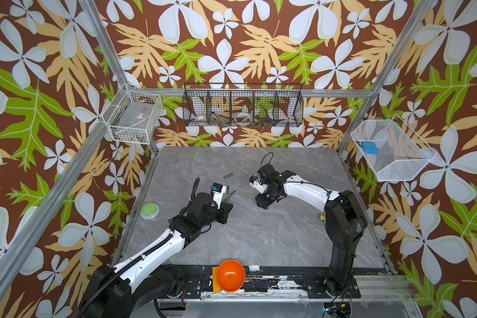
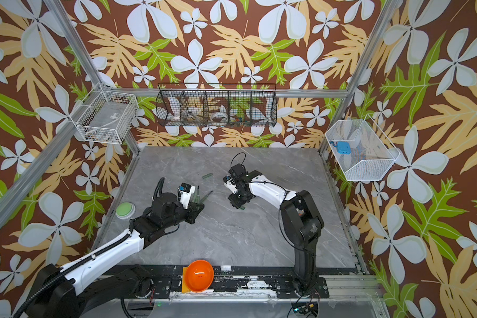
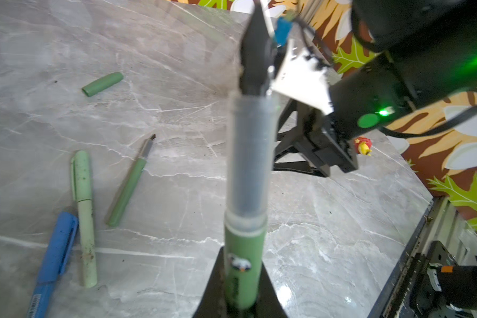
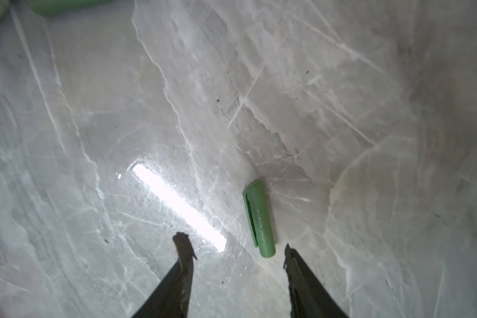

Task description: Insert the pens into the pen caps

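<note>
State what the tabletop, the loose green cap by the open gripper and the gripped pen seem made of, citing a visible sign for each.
Tabletop: likely polished stone or stone-look laminate; grey veining, lamp glare.
Green cap: matte moulded plastic, with moulded clip.
Gripped pen: plastic; opaque green barrel, translucent frosted front section.

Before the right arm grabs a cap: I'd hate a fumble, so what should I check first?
1. The left gripper is shut on the held pen: ok.
2. The held pen has a bare tip pointing away from the gripper: ok.
3. The right gripper is open and empty: ok.
4. The green cap is centred between its fingertips: not ok. It lies on the table, nearer one finger.
5. Which end of that cap is open: cannot tell.
</note>
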`<state>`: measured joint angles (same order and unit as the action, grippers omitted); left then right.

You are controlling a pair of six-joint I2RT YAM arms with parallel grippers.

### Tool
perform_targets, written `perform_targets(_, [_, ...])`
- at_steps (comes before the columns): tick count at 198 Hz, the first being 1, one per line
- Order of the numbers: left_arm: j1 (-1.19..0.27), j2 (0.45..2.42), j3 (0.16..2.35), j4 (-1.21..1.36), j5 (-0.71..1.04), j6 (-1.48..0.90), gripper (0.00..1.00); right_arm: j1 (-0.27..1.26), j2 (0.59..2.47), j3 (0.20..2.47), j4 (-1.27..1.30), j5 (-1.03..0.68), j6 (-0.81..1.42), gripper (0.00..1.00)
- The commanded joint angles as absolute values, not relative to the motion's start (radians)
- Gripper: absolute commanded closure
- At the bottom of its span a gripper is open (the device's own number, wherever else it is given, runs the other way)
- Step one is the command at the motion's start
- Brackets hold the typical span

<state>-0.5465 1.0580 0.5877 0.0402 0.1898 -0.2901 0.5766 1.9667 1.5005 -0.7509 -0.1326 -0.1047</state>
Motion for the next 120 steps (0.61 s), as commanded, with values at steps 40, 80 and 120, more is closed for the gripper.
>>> perform_targets(40, [-0.549,1.051,0.586,0.081,0.193,-0.280,1.00,0.576,2.061,1.555,-0.815,-0.101,-0.186,0.48])
perform_targets(80, [-0.549,1.055,0.589,0.078,0.192,-0.280,1.00,0.562,2.070,1.549,-0.741,-0.074,-0.109,0.48])
perform_targets(120, [-0.549,1.057,0.590,0.079,0.195,-0.281,1.00,0.542,2.079,1.548,-0.727,-0.030,-0.056,0.48])
